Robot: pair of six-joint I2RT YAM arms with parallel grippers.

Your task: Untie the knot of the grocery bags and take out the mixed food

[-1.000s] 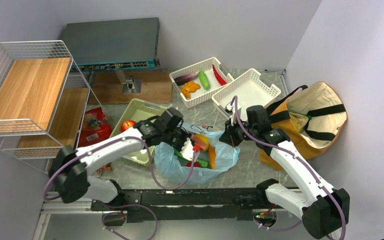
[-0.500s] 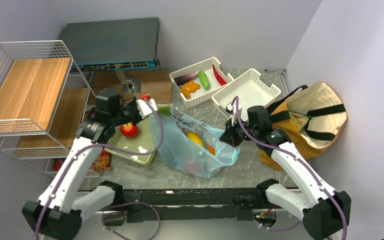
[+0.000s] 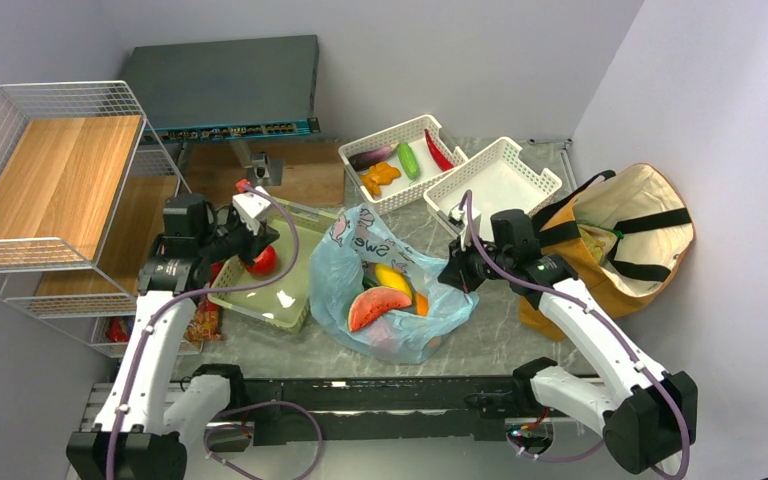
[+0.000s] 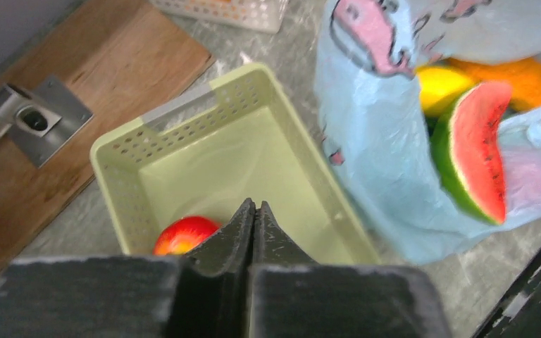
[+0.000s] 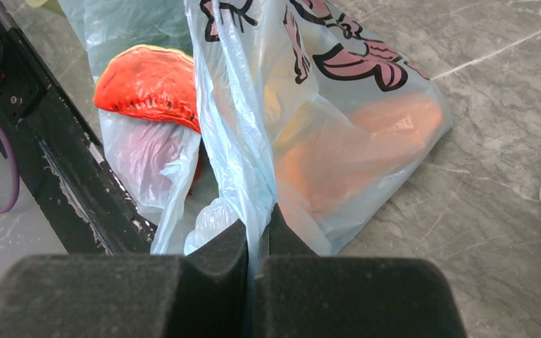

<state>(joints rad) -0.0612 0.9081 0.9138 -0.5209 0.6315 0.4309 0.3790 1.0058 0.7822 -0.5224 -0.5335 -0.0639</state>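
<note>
L pincer closed, empty, over basket; R pincer pinching blue bag rim.

A robotics lab test cell: plain pale walls box in a grey stone-look table, and the left arm and right arm are bolted to a black rail at its near edge. At far left stand a grey rack-mount network unit and a wire shelf rack.

Little wording can be read with certainty. The light-blue plastic bag, near the centre of the top view, carries black lettering that partly reads 'Swe'. The wrist views show only its pink-and-black cartoon print.
</note>
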